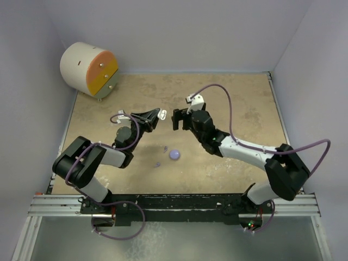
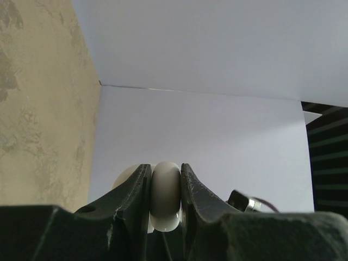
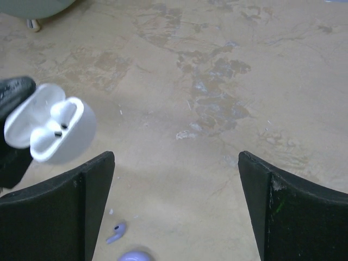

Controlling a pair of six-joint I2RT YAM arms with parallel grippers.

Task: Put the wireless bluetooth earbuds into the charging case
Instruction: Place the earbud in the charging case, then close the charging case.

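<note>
My left gripper (image 1: 154, 116) is shut on a white charging case (image 1: 162, 113), held above the table; the left wrist view shows the case (image 2: 165, 196) pinched between both fingers. In the right wrist view the white case (image 3: 49, 128) is open, with two whitish earbuds (image 3: 63, 114) seated inside. My right gripper (image 1: 176, 119) is open and empty just right of the case, its gap (image 3: 175, 163) over bare table. A lilac case (image 1: 174, 154) lies on the table, with one lilac earbud (image 1: 165, 147) beside it and another (image 1: 157, 164) nearer. One lilac earbud (image 3: 116, 232) also shows in the right wrist view.
A white cylinder with orange and yellow drawers (image 1: 89, 69) stands at the back left corner. Pale walls enclose the tan table (image 1: 244, 109) on three sides. A metal rail (image 1: 174, 204) runs along the near edge.
</note>
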